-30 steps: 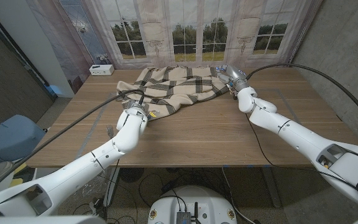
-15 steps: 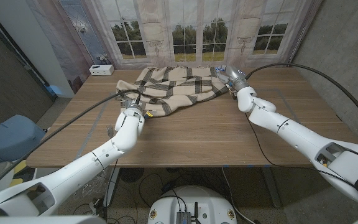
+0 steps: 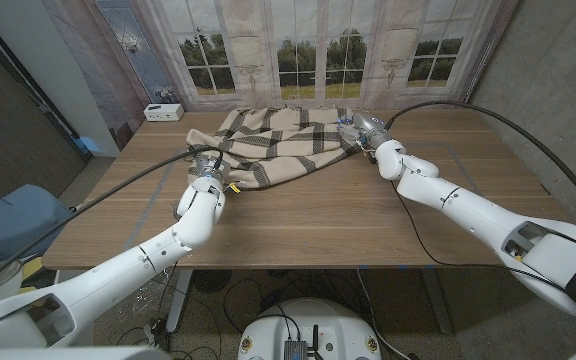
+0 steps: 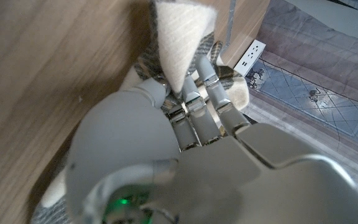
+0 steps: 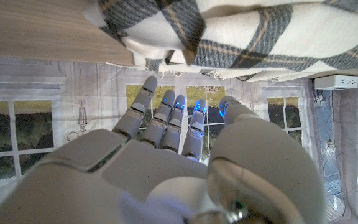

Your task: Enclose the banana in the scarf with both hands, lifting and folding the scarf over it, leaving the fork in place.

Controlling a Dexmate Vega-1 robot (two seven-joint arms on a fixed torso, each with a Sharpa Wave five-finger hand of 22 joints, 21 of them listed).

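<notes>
We judge the checked scarf (image 3: pixel 280 142), heaped at the table's far middle, soft and light, best taken at its edges: our left hand (image 3: pixel 206 166) pinches its near corner, while our right hand (image 3: pixel 354 129) reaches there, fingers (image 5: pixel 166 115) apart.

Robot test lab dressed as a home, wooden bench (image 3: pixel 308 215) on bare concrete floor, printed window-and-curtain backdrop (image 3: pixel 298 50) behind, cables (image 3: pixel 108 190) trailing across, power strip (image 3: pixel 165 112) at the far edge

Right hand (image 5: pixel 166 155) (fingers spread, holding nothing) near plaid scarf (image 5: pixel 260 31)
</notes>
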